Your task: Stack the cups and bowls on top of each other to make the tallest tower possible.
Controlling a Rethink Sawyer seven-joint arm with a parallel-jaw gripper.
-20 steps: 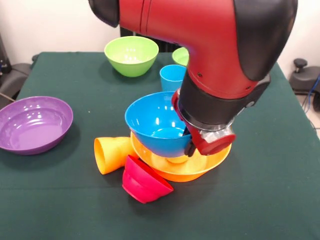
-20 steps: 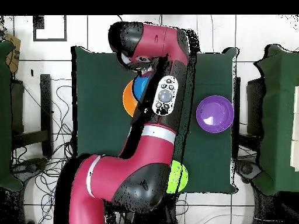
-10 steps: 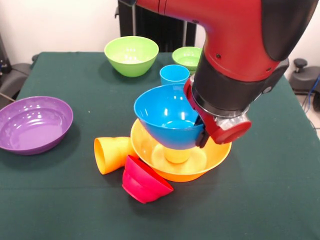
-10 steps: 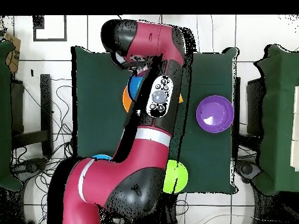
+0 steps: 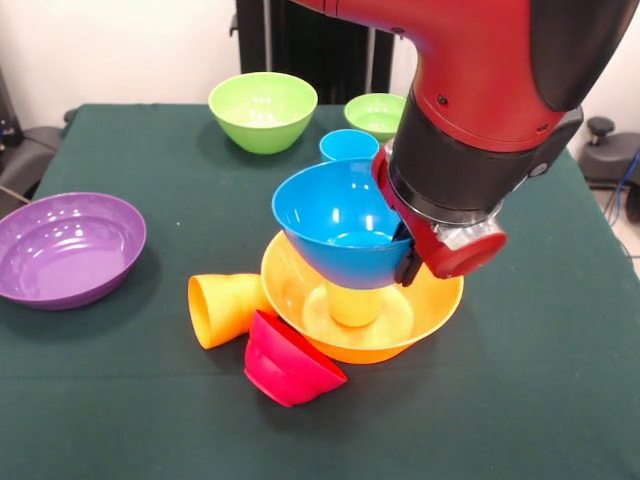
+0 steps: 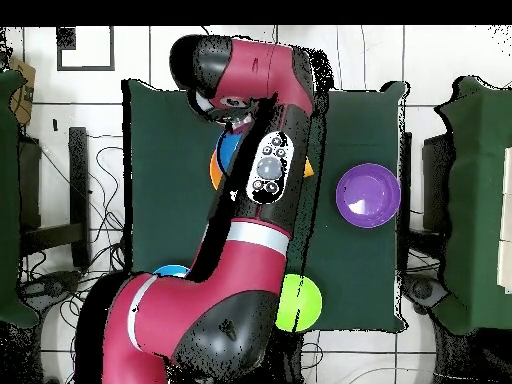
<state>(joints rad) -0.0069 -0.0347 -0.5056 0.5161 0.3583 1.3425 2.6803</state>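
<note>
My gripper [image 5: 405, 262] is shut on the right rim of a blue bowl [image 5: 335, 225] and holds it tilted above the big yellow-orange bowl [image 5: 430, 305]. A yellowish cup [image 5: 355, 303] stands in that bowl's middle, right under the blue bowl; I cannot tell whether they touch. An orange cup [image 5: 222, 308] lies on its side against the big bowl's left. A small red bowl [image 5: 290, 362] leans tipped at its front. A blue cup [image 5: 347, 146] stands behind. In the overhead view the arm hides most of the blue bowl [image 6: 227, 150].
A wide purple bowl [image 5: 65, 248] sits at the left, also seen as the purple bowl [image 6: 368, 194] overhead. A large green bowl [image 5: 262, 108] and a small green bowl [image 5: 375, 113] stand at the back. The thick arm hangs over the right half.
The gripper has lifted the blue bowl up and a little to the right, off the big yellow-orange bowl. More of the yellowish cup beneath now shows.
</note>
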